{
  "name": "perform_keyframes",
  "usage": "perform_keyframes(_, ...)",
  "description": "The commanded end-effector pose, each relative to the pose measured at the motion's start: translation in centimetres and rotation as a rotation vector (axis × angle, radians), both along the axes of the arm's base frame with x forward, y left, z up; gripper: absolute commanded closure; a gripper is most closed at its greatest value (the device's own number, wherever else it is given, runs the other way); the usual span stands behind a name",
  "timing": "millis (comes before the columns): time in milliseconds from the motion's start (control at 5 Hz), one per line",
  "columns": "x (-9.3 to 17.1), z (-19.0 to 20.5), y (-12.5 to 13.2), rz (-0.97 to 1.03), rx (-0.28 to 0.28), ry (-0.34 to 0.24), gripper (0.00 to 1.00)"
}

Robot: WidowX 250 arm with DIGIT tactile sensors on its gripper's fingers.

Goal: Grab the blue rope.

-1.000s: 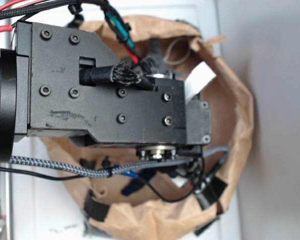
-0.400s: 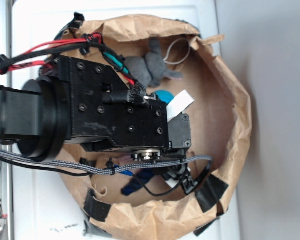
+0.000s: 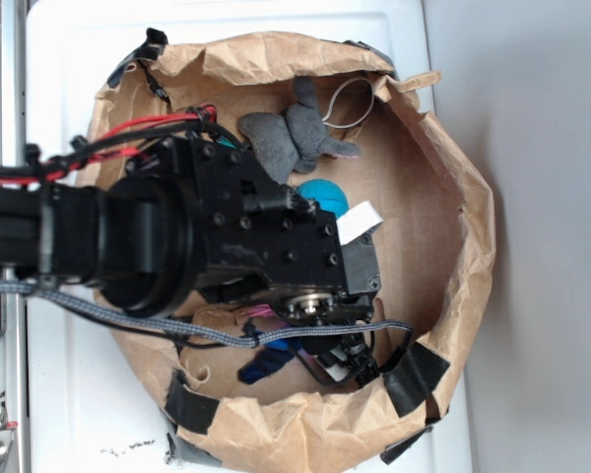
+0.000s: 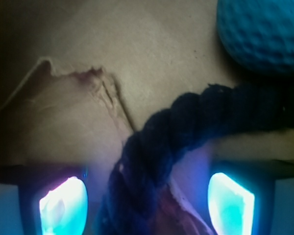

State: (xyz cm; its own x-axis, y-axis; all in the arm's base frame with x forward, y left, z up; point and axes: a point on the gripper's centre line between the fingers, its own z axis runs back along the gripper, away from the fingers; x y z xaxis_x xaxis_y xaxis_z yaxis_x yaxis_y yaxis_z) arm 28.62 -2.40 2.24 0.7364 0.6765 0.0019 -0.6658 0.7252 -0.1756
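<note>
Wrist cam: claw (image 4: 147, 198) wide open w/ blue rope (image 4: 152, 161) centred between fingers (image 4: 63, 203), gripping nothing; should drop straight, then pinch.

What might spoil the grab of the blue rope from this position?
1. In the wrist view the blue rope runs between the two lit fingers of the tool, but curves off to the right; a closing grip may catch only part of its twist.
2. The teal ball sits close beside the rope and may get nudged.
3. A torn flap of the paper liner lies right under the rope and may be pinched along with it.
</note>
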Motion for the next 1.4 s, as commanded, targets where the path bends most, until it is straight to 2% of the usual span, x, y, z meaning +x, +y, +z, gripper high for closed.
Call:
perform_keyframes(0, 0.8, 1.5, 0.9, 0.033, -0.012, -0.042, 1.0)
perform_keyframes(200, 0.8, 3.6, 2.0, 0.059, -0.057, -0.049, 1.0)
perform_keyframes(400, 0.8, 6.4, 3.0, 0.061, -0.111, -0.028, 1.0)
perform_keyframes(600, 0.4, 9.1, 3.1, 0.059, -0.127, -0.041, 1.0)
perform_keyframes(800, -0.3, 11.4, 2.9, 0.07, -0.112, -0.075, 1.0)
perform_keyframes(1000, -1.0, 12.3, 3.0, 0.055, -0.078, -0.132, 1.0)
perform_keyframes(1200, -1.3, 11.9, 2.6, 0.019, 0.042, -0.151, 1.0)
